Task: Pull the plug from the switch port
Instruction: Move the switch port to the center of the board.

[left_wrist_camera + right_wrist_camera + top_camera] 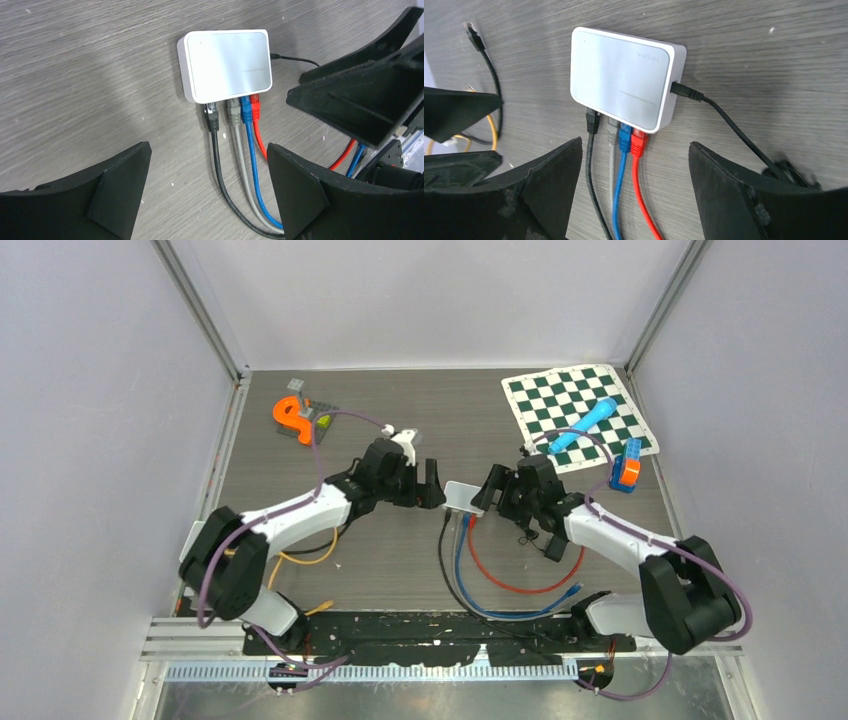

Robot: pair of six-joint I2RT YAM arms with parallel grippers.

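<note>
A white network switch (461,497) lies mid-table, also in the left wrist view (227,62) and the right wrist view (624,77). Several plugs sit in its near ports: black (212,117), grey (233,111), blue (246,110) and red (255,107); in the right wrist view black (592,121), grey (612,131), blue (625,137), red (638,142). A black power lead (719,117) enters its right side. My left gripper (430,485) is open just left of the switch, its jaws (210,187) in the air left of the cables. My right gripper (497,490) is open just right of it, empty, its jaws (636,192) at the switch's right end.
Cables loop toward the near edge (510,585). A loose black plug (471,30) and yellow cable (305,558) lie left. An orange hook on a grey block (295,415) is far left. A checkered mat (578,415) with a blue marker (582,425) and an orange-blue block (627,465) is far right.
</note>
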